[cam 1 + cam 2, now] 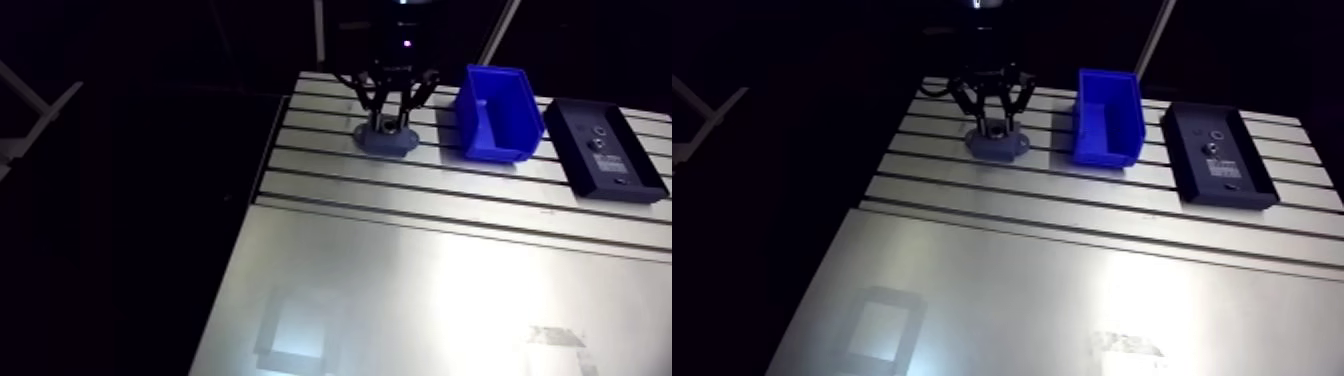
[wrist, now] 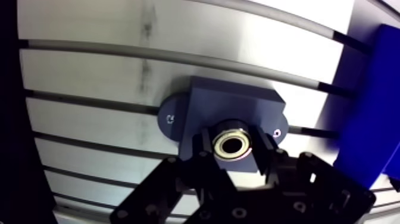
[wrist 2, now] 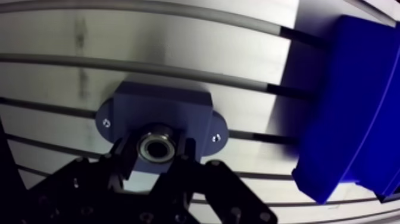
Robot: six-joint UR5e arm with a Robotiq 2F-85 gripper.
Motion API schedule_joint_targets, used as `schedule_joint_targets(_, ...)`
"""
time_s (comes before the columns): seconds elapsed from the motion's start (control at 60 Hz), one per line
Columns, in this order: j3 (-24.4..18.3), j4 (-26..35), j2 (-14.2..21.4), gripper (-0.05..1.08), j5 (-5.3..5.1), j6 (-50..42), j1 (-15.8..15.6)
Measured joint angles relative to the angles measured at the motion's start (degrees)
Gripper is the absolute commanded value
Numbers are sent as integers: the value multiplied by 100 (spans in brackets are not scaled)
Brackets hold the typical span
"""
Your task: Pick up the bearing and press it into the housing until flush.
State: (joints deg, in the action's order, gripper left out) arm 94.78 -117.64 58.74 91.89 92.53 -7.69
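While fingers (image 2: 205, 148) clamp bearing (image 2: 233, 145) in wrist view | arm view: tray (image 1: 605, 150)

silver bearing (image 2: 233, 145), slate-blue housing (image 2: 233, 106), bright blue bin (image 1: 512, 120).

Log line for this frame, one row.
step: insert | gripper: shut on bearing | bearing: over housing, flush unconfirmed | housing: on slotted table | nearby: blue bin

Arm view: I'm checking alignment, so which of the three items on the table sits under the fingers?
The grey housing, directly below the fingers holding the bearing; the blue bin and black tray stand apart beside it.
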Motion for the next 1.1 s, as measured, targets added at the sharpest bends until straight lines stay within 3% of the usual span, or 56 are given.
schedule_joint_targets(0.3,0,2,0,69,0,4,10)
schedule_joint_targets(0.317,1,2,-1,61,0,4,10)
schedule_joint_targets(0.333,0,3,0,61,-1,4,10)
schedule_joint_targets(0.35,1,3,0,49,-1,5,11)
schedule_joint_targets(0.5,2,11,3,36,-3,6,13)
schedule_joint_targets(0.633,-3,9,29,2,-7,6,13)
schedule_joint_targets(1.0,-23,42,138,1,-16,7,16)
schedule_joint_targets(1.033,-29,48,157,4,-17,6,17)
schedule_joint_targets(1.083,-37,62,184,20,-18,6,18)
schedule_joint_targets(1.1,-41,67,193,20,-19,7,18)
